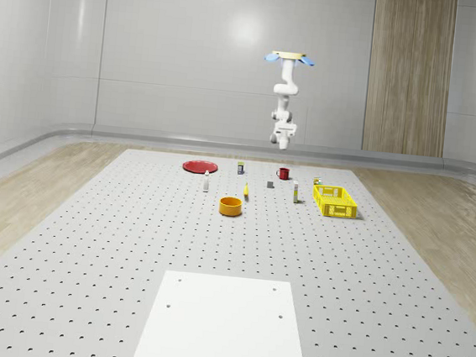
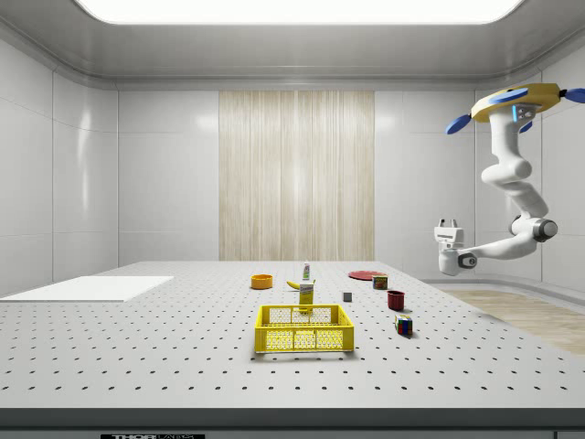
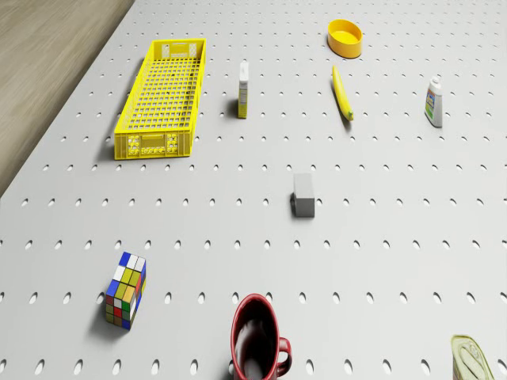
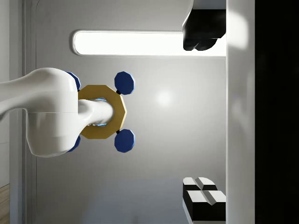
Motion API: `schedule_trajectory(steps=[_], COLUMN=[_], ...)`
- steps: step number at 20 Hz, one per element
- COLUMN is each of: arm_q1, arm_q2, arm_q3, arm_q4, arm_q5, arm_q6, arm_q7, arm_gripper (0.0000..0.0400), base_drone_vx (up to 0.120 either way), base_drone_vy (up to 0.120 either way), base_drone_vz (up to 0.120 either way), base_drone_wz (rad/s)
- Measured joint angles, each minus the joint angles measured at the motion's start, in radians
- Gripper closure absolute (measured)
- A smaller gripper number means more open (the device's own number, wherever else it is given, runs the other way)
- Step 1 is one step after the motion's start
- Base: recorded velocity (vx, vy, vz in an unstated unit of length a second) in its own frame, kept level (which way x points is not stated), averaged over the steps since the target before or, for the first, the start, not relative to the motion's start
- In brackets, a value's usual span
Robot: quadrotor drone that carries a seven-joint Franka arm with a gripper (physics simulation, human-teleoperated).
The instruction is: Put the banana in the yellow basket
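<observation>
The yellow banana [image 3: 341, 93] lies flat on the perforated table, between the orange bowl [image 3: 344, 37] and a grey block [image 3: 304, 195]; it is a small yellow streak [image 1: 246, 193] beside the bowl in the whole-scene view. The yellow basket [image 3: 162, 99] stands apart from it, toward the whole-scene view's right [image 1: 334, 200]. The drone [image 1: 289, 58] hovers high just beyond the table's far edge, past the red mug [image 1: 283, 174]. My gripper [image 2: 448, 223] hangs in the air, turned upward and open, holding nothing. In the wrist view its fingers [image 4: 203, 198] are to the right of the drone body [image 4: 100, 112].
A Rubik's cube [image 3: 125, 290], the red mug [image 3: 258, 336] and a tin can [image 3: 474, 360] lie near the table's far edge. A slim box [image 3: 243, 91] stands beside the basket and a white bottle [image 3: 433, 103] beyond the banana. A red plate [image 1: 199, 166] sits far left.
</observation>
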Motion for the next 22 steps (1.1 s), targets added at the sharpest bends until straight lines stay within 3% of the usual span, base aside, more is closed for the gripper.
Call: schedule_trajectory(steps=[22], arm_q1=[-0.004], arm_q2=[-0.010], arm_q3=[0.007], arm_q4=[-0.008], arm_q5=[-0.008], arm_q6=[0.015], arm_q7=[0.000], arm_gripper=[0.0000], base_drone_vx=[0.120], base_drone_vy=[-0.120], base_drone_vz=[0.000], base_drone_wz=[0.000])
